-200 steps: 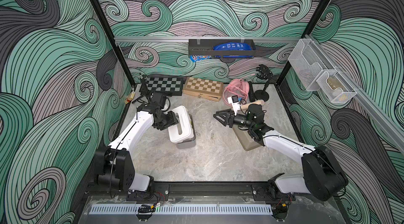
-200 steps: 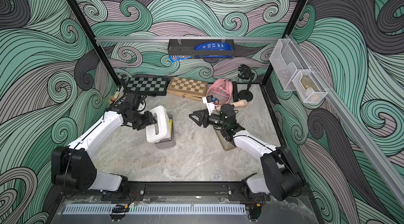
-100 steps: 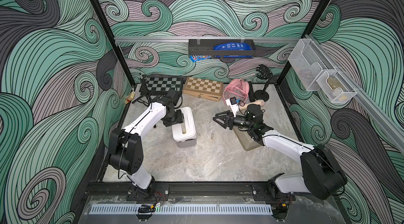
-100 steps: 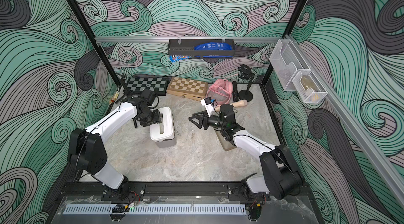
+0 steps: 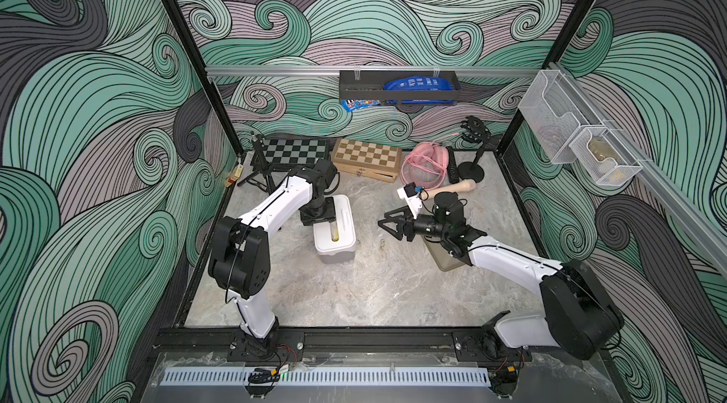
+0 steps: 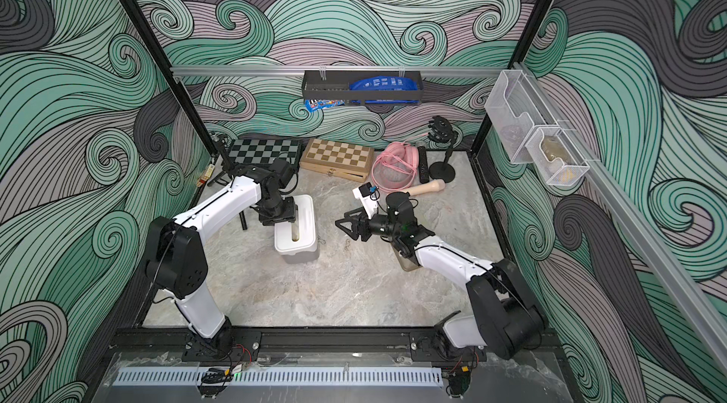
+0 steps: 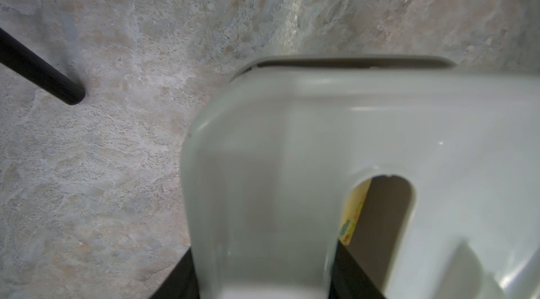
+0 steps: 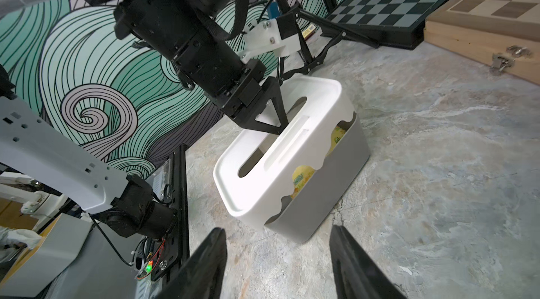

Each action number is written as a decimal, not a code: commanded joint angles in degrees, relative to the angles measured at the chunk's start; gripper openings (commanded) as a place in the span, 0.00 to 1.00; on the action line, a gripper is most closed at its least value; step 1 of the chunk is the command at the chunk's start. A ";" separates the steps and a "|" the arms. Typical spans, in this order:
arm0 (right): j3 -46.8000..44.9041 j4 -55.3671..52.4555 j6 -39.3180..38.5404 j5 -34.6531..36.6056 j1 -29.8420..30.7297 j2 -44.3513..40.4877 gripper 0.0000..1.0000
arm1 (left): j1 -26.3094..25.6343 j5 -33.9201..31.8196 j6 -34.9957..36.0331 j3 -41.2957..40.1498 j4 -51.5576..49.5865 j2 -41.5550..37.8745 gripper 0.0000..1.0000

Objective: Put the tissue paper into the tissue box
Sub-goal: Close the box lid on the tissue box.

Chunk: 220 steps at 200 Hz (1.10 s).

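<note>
Left hand [image 8: 276, 129] grips lid [image 8: 263, 186] on tissue box [image 8: 330, 195]; right hand [image 5: 388, 224] spread empty, near it.

tissue box [image 7: 321, 137] — blurred, edge-cut | tissue paper [image 8: 302, 179] — mostly hidden inside

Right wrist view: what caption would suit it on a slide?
The left fingers clamp the white lid on the grey tissue box, yellow tissue pack peeking out underneath.
</note>
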 commanded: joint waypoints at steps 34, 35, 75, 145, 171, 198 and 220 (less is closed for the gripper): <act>6.17 -3.75 -1.01 4.08 2.32 7.43 0.59 | -0.63 -1.53 -0.77 1.09 -4.03 1.85 0.57; 6.24 -3.78 -1.01 4.15 2.32 7.42 0.59 | -0.66 -1.52 -0.79 1.11 -4.02 1.85 0.58; 12.57 -9.54 -3.23 8.21 3.28 8.43 0.59 | -0.70 -1.92 -0.65 2.99 -4.15 2.06 0.71; 25.93 -19.82 -6.74 13.02 3.86 17.10 0.57 | -0.61 -2.83 0.22 10.72 -6.23 0.45 0.73; 30.88 -22.08 -7.07 9.84 3.91 22.35 0.53 | -0.40 -4.37 1.09 14.53 -6.69 -1.08 0.73; 32.09 -22.56 -6.15 7.07 4.63 24.33 0.52 | 1.03 -5.74 3.32 12.49 -4.48 -4.24 0.73; 32.41 -25.83 -6.50 10.58 6.17 23.39 0.52 | 3.34 -4.21 3.83 4.24 0.25 -8.06 0.72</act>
